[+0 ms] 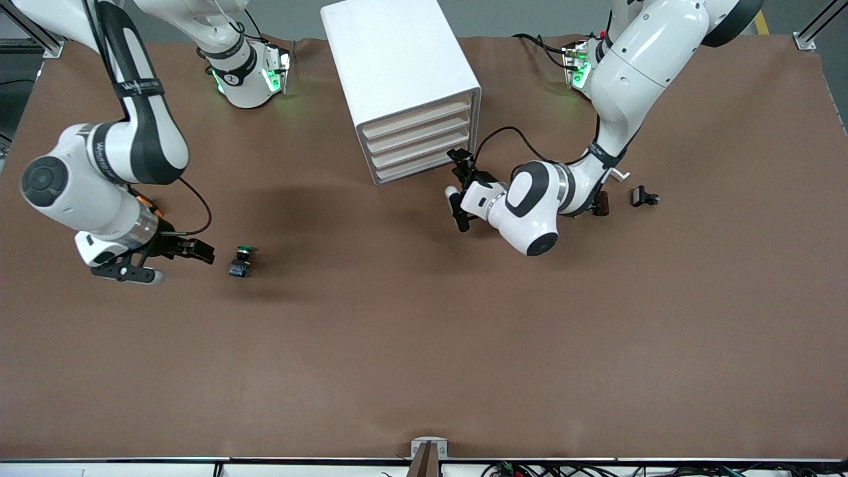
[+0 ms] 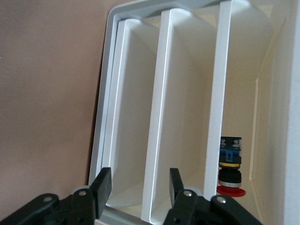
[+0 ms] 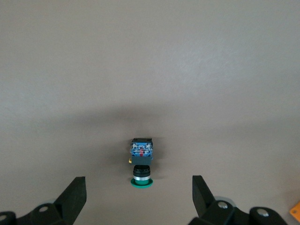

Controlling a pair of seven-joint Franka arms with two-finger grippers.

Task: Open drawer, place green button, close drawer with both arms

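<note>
The button (image 1: 242, 260) lies on its side on the brown table toward the right arm's end, with a green cap, black body and blue base. My right gripper (image 1: 177, 260) hovers beside it, open. In the right wrist view the button (image 3: 141, 164) lies just ahead of the gap of the right gripper (image 3: 138, 192), cap toward it. The white drawer cabinet (image 1: 404, 79) stands in the middle, all drawers (image 1: 421, 142) shut. My left gripper (image 1: 458, 191) is at the drawer fronts' corner. There the left gripper (image 2: 139, 183) stands open, astride a white drawer rib (image 2: 154, 140), touching nothing.
A red-capped button part (image 2: 230, 166) sits inside one cabinet slot. A small black part (image 1: 644, 197) and a dark brown part (image 1: 601, 203) lie toward the left arm's end. An orange block's corner (image 3: 295, 213) shows beside the right gripper.
</note>
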